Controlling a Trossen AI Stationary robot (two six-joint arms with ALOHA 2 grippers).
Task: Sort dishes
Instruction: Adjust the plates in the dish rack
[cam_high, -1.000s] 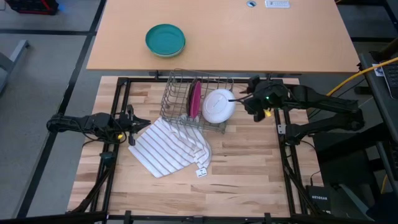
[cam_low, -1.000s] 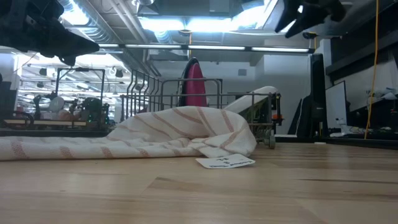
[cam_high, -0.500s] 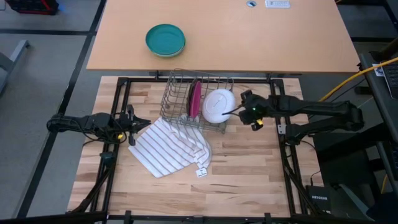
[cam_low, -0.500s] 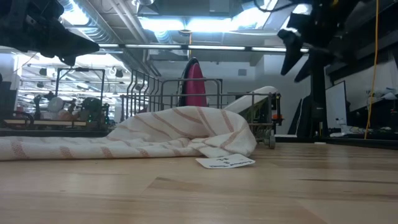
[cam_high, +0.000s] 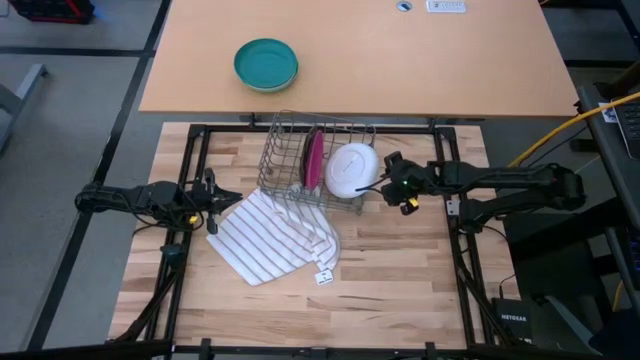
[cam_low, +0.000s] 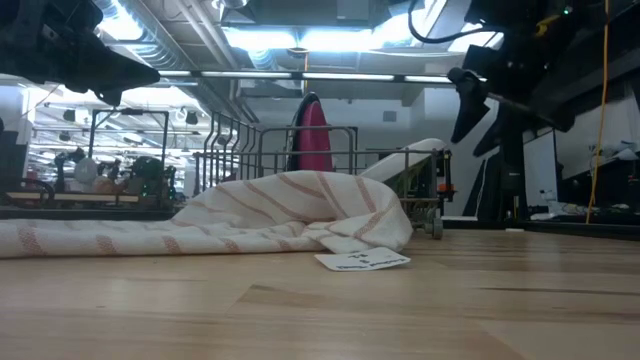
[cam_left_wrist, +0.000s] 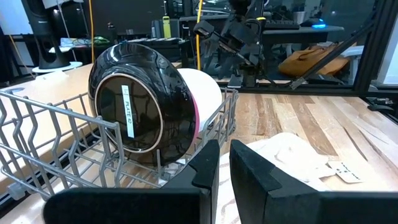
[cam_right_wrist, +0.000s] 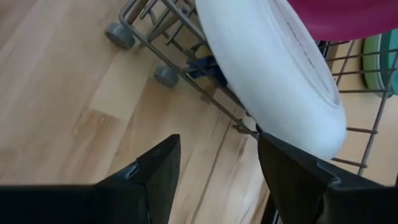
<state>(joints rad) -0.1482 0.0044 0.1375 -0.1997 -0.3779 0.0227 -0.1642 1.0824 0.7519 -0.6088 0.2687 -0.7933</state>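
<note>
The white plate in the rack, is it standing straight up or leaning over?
Leaning. The white plate tilts against the wire rack's end, beside the upright pink plate. The right end effector hovers open near it.

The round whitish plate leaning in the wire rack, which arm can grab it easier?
Right. Its open fingers sit just beside the whitish plate; the left gripper waits across the rack, by the striped cloth.

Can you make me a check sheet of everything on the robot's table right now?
Surface: wooden table, inside a black frame.
Job's things: pink plate upright in the wire rack; whitish plate leaning at the rack's right end; the pink plate's dark back shows in the left wrist view.
Clutter: striped cloth; teal bowl on the far desk.
Grippers: right hand open beside the whitish plate; left hand shut, waiting by the cloth.
Cables: yellow cable at right.
Surroundings: workshop room; nobody seen.
</note>
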